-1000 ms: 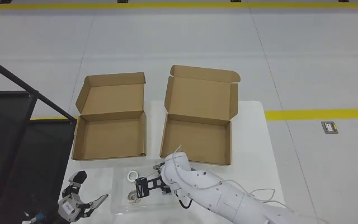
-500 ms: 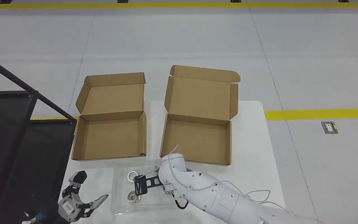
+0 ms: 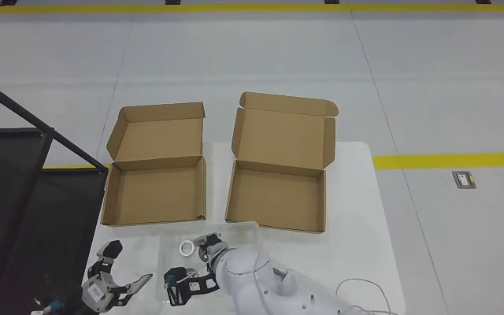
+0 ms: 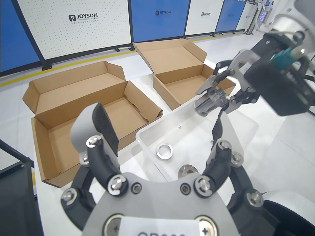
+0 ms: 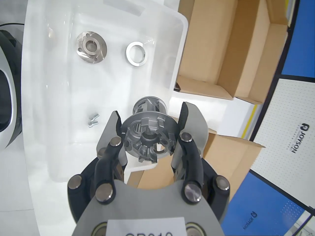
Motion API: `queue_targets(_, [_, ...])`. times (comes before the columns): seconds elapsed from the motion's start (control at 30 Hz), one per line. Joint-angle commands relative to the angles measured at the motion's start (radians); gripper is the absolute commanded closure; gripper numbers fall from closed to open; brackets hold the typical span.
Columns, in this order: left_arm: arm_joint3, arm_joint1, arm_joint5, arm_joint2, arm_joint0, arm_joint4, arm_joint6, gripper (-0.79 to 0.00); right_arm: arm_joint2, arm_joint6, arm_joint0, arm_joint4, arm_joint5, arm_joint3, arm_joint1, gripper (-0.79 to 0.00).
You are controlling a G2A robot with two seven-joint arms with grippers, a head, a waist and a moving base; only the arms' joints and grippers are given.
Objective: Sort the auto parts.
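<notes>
My right gripper (image 5: 150,124) is shut on a grey metal gear hub (image 5: 147,136), held in the air above a clear plastic tray (image 5: 181,28). In the left wrist view the same hub (image 4: 209,101) hangs over the tray (image 4: 147,133). On the tray floor lie a flanged disc (image 5: 91,47), a plain ring (image 5: 136,53) and two small screws (image 5: 92,121). My left gripper (image 4: 160,126) stands open with nothing in it, near the table's front left corner (image 3: 114,285). In the top view the right gripper (image 3: 209,246) is beside the ring (image 3: 187,248).
Two open cardboard boxes stand behind the tray, the left box (image 3: 153,193) and the right box (image 3: 276,197), both with nothing inside. A black metal frame (image 3: 47,228) stands left of the table. White tabletop (image 3: 354,236) lies free to the right.
The right arm has drawn back toward the table's near edge and turned its wrist, lifting its gripper up from the tray floor. The left arm has not moved.
</notes>
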Motion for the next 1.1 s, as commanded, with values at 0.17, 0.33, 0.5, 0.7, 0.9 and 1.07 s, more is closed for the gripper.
queue_targets(0.17, [0.0, 0.0, 0.0, 0.0, 0.0, 0.0, 0.0, -0.785, 0.079, -0.06, -0.109, -0.067, -0.089, -0.16, 0.054, 0.0])
queue_targets(0.33, [0.0, 0.0, 0.0, 0.0, 0.0, 0.0, 0.0, -0.785, 0.127, -0.11, -0.169, -0.106, -0.139, -0.208, 0.082, 0.0])
queue_targets(0.5, [0.0, 0.0, 0.0, 0.0, 0.0, 0.0, 0.0, -0.785, 0.152, -0.112, -0.203, -0.124, -0.141, -0.225, 0.093, 0.0])
queue_targets(0.7, [0.0, 0.0, 0.0, 0.0, 0.0, 0.0, 0.0, -0.785, 0.152, -0.112, -0.203, -0.124, -0.141, -0.225, 0.093, 0.0])
queue_targets(0.9, [0.0, 0.0, 0.0, 0.0, 0.0, 0.0, 0.0, -0.785, 0.202, -0.185, -0.212, -0.147, -0.056, -0.185, 0.096, 0.0])
queue_targets(1.07, [0.0, 0.0, 0.0, 0.0, 0.0, 0.0, 0.0, -0.785, 0.294, -0.32, -0.174, -0.095, -0.031, -0.11, 0.099, 0.0])
